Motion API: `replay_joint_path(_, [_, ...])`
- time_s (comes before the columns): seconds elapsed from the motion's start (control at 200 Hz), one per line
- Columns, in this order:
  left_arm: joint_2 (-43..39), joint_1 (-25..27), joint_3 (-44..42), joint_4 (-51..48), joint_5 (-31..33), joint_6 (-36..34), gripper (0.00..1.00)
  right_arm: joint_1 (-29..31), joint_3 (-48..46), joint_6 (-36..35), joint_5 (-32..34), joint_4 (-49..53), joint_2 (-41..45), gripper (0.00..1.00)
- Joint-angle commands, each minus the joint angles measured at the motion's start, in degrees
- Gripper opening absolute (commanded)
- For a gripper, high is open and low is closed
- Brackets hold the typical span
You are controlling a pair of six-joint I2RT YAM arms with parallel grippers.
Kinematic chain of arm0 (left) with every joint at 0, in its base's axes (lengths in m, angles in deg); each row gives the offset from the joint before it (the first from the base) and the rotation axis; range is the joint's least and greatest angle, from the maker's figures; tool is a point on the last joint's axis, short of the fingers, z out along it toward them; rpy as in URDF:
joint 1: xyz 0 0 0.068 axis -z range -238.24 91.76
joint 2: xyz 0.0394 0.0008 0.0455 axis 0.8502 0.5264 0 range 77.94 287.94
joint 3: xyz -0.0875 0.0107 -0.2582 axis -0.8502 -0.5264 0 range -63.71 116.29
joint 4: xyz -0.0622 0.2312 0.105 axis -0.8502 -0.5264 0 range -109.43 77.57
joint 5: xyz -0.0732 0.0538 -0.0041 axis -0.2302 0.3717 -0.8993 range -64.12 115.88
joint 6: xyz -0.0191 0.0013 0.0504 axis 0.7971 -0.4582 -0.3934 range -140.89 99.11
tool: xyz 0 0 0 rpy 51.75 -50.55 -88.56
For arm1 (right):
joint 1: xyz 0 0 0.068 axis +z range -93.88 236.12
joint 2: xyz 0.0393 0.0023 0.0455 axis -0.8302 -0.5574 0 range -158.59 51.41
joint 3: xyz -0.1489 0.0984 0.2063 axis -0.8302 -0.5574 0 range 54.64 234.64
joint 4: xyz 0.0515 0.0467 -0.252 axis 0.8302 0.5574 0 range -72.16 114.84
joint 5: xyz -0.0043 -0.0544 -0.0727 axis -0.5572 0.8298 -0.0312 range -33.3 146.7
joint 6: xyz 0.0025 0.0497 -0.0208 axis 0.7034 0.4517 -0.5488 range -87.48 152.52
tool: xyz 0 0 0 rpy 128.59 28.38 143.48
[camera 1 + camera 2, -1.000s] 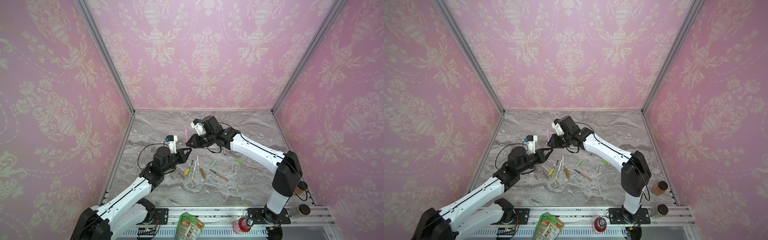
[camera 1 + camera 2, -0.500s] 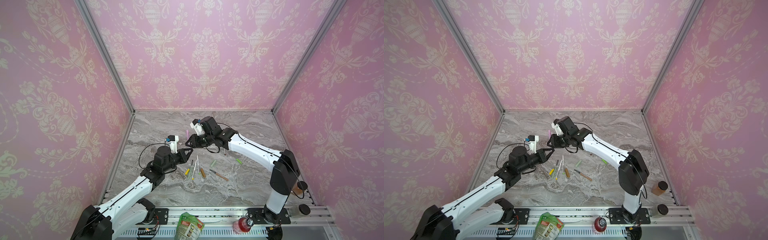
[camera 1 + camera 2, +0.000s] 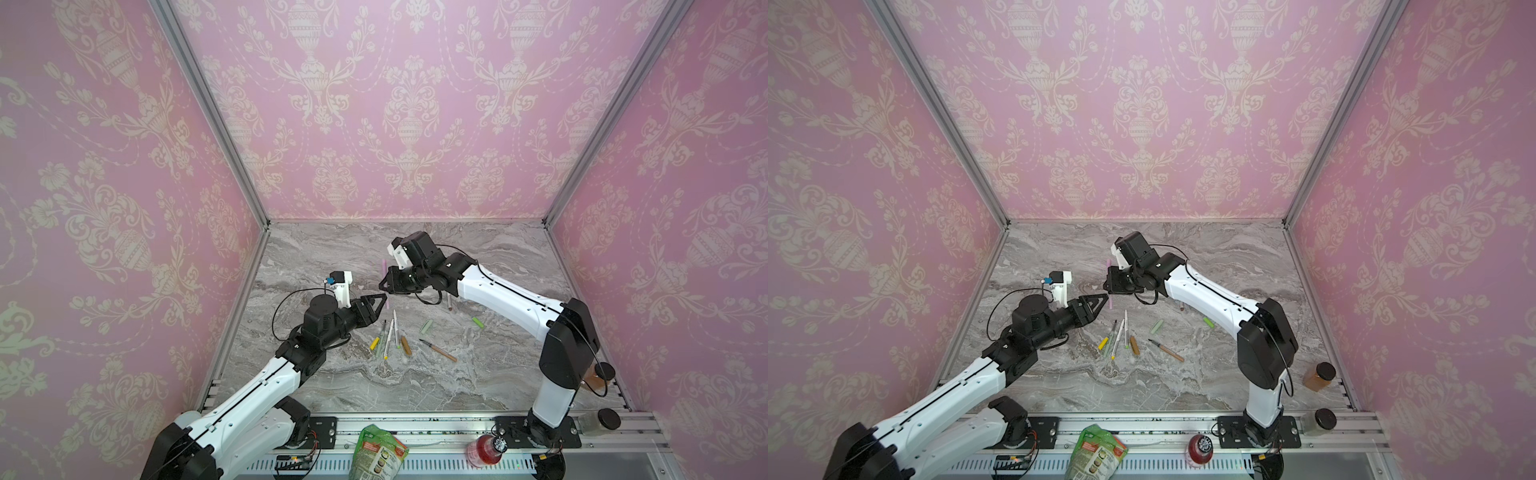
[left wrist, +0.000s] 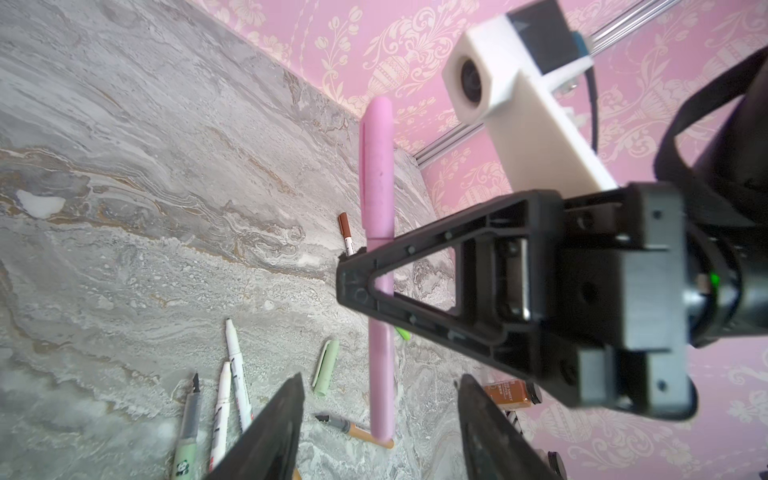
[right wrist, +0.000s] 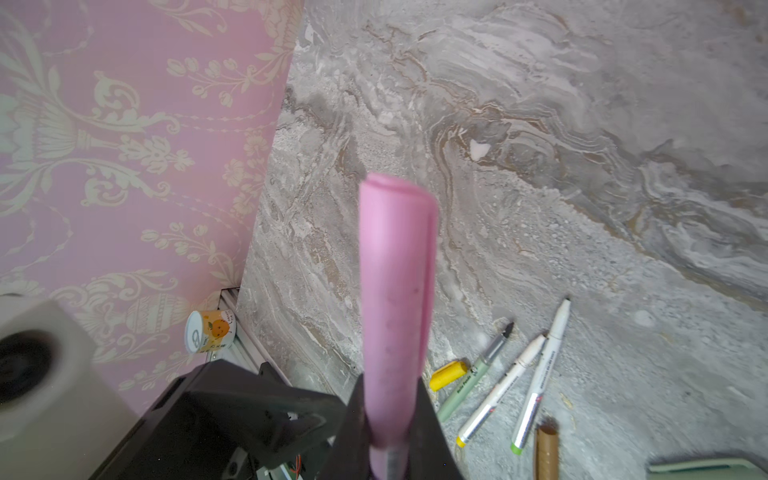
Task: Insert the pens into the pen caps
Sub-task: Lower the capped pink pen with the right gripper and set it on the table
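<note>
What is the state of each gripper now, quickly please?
Left gripper: jaws open, holding nothing.
Right gripper: jaws closed on the pink pen.

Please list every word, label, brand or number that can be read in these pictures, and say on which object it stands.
Nothing can be read with certainty.
Pale green pen: dark print, too blurred.
White pen with lime end: line of print, too small.
Small can: orange picture, characters unreadable.
Green bag: print too small.
Red bottle's lid: emblem, illegible.
</note>
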Motion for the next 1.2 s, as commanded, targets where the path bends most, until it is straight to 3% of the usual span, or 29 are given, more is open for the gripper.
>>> replay_joint_path(0.0, [-3.27, -0.34, -2.32, -5.24, 3.78, -2.39, 0.71, -2.48, 1.15, -0.81, 3.97, 8.87, -1.17, 0.04])
replay_joint_path(0.215, [-6.51, -0.36, -3.62, -11.58, 7.72, -4.68, 0.73, -6.19, 4.2, -7.51, 15.42, 24.04, -6.22, 0.07])
replay_joint_path(0.33, [-5.79, -0.32, -2.58, -13.04, 8.13, -5.46, 0.74, -7.31, 6.2, -9.2, 20.06, 26.53, -9.75, 0.07])
replay_joint_path(0.64, [-3.72, -0.32, -1.3, -13.08, 7.18, -5.69, 0.75, -10.51, 12.38, -9.72, 22.05, 27.3, -19.25, 0.07])
replay_joint_path(1.066, [-3.77, -0.31, -1.38, -13.33, 6.81, -5.6, 0.76, -13.55, 14.86, -9.3, 21.68, 25.77, -25.36, 0.08])
replay_joint_path(1.196, [-3.7, -0.32, -1.42, -13.33, 6.89, -5.6, 0.76, -13.92, 14.78, -9.34, 21.8, 25.44, -26.15, 0.13])
